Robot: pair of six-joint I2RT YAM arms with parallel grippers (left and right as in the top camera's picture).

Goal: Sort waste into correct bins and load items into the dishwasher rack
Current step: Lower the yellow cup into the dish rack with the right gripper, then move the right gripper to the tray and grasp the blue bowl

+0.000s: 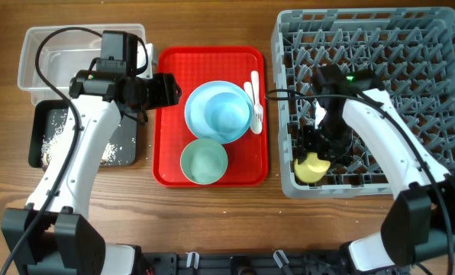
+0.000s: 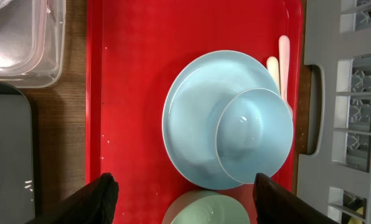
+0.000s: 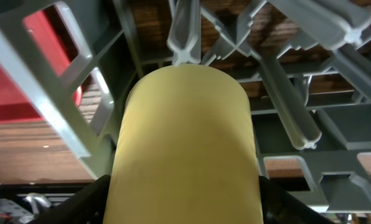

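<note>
My right gripper (image 1: 313,156) is opening around the small yellow cup (image 1: 311,168) inside the front left corner of the grey dishwasher rack (image 1: 441,46). In the right wrist view the cup (image 3: 185,149) fills the space between my fingers, among the rack's pegs (image 3: 291,118). My left gripper (image 2: 182,202) is open and empty above the red tray (image 1: 166,107), which holds the pale blue plate (image 2: 198,124), the small pale blue bowl (image 2: 255,134) on it, the mint green bowl (image 1: 204,161) and the white fork and spoon (image 1: 255,99).
The clear tub (image 1: 37,53) stands at the back left. The black tray (image 1: 40,122) in front of it holds white rice-like scraps (image 1: 56,141). Bare wood lies in front of the red tray.
</note>
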